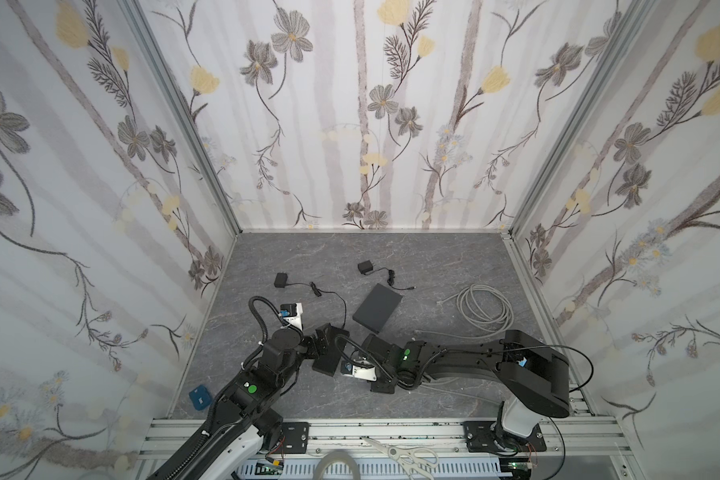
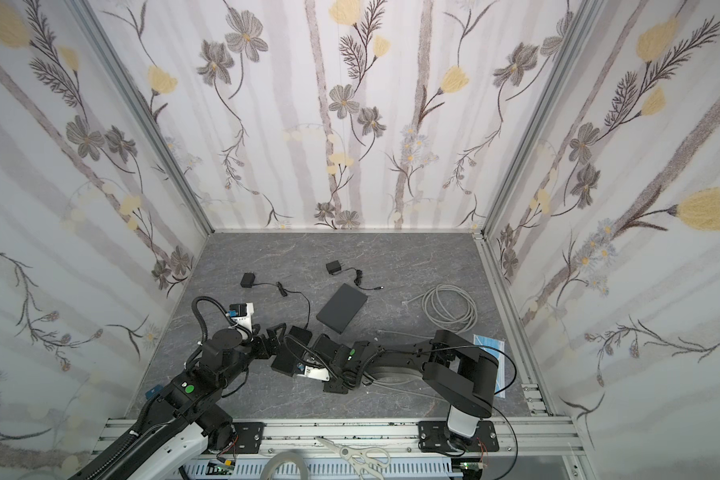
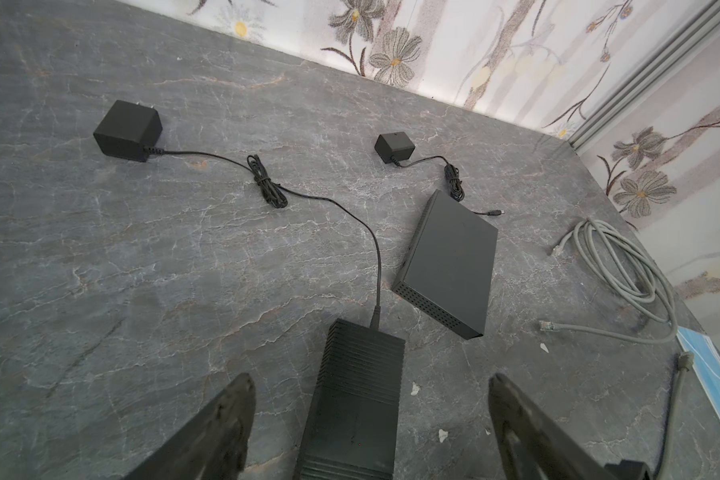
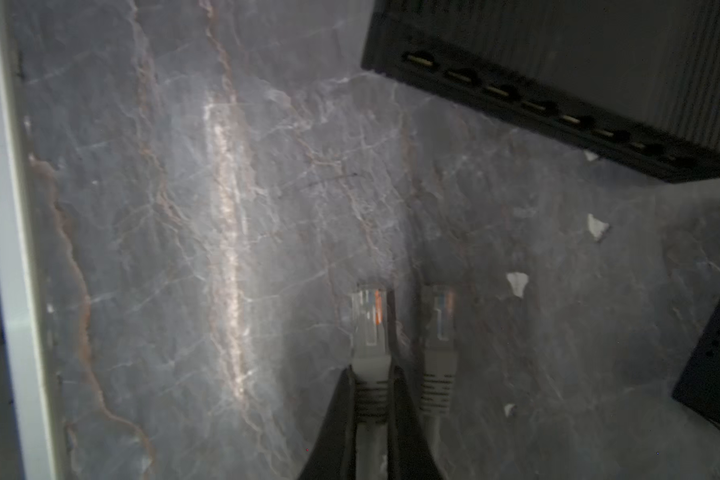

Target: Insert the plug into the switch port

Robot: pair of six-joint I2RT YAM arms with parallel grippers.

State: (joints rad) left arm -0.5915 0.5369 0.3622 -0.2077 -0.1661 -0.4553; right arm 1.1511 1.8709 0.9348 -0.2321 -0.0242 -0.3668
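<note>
The switch [image 3: 354, 399] is a ribbed black box lying between the two arms, also seen in a top view [image 1: 329, 353]. A thin black power cord [image 3: 377, 266] runs into its far end. My left gripper [image 3: 371, 376] is open, one finger on each side of the switch and clear of it. In the right wrist view my right gripper [image 4: 371, 374] is shut on the grey boot of the clear plug [image 4: 368, 316], just above the table. The switch's row of ports [image 4: 516, 95] lies ahead, well apart from the plug. A second grey plug shape [image 4: 439, 328] lies beside the held one.
A second flat black box [image 1: 378, 307] lies behind the grippers. Two black power adapters [image 1: 280, 279] [image 1: 365, 267] lie farther back. A grey cable coil [image 1: 484, 309] lies at the right, a blue mask [image 2: 489, 353] by the right arm, and scissors [image 1: 404, 455] on the front rail.
</note>
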